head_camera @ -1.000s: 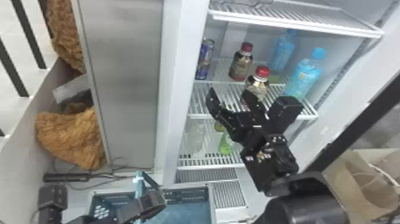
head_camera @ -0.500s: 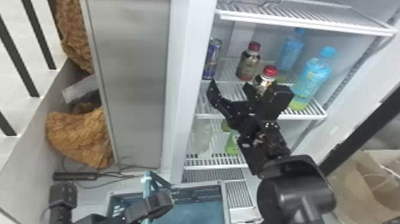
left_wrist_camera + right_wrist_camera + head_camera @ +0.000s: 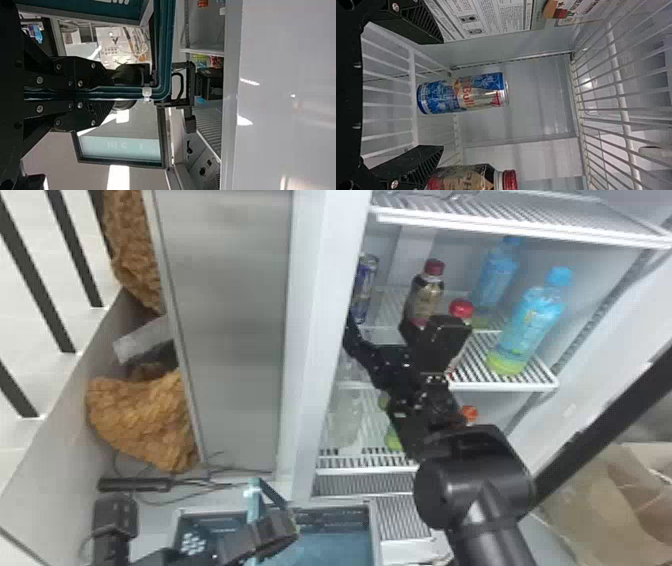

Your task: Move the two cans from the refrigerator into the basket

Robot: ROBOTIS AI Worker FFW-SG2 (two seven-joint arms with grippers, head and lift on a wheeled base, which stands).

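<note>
Basket point(image 3: 373, 535) at 6 o'clock, nearest (clock laid over head view, 12 at top). Left gripper point(image 3: 272, 532), just short of 7, clamped on the basket's teal handle point(image 3: 253, 502). Right gripper point(image 3: 395, 325) between 1 and 2, released, fingers point(image 3: 417, 19) spread, nothing held. Farther in: one blue-and-silver can point(image 3: 366, 285) upright on the fridge shelf point(image 3: 505, 385), between 12 and 1; right wrist view puts it in line with the finger gap. Red-capped bottle point(image 3: 426, 297) near it, between 1 and 2. Blue bottle point(image 3: 532, 320) between 2 and 3.
</note>
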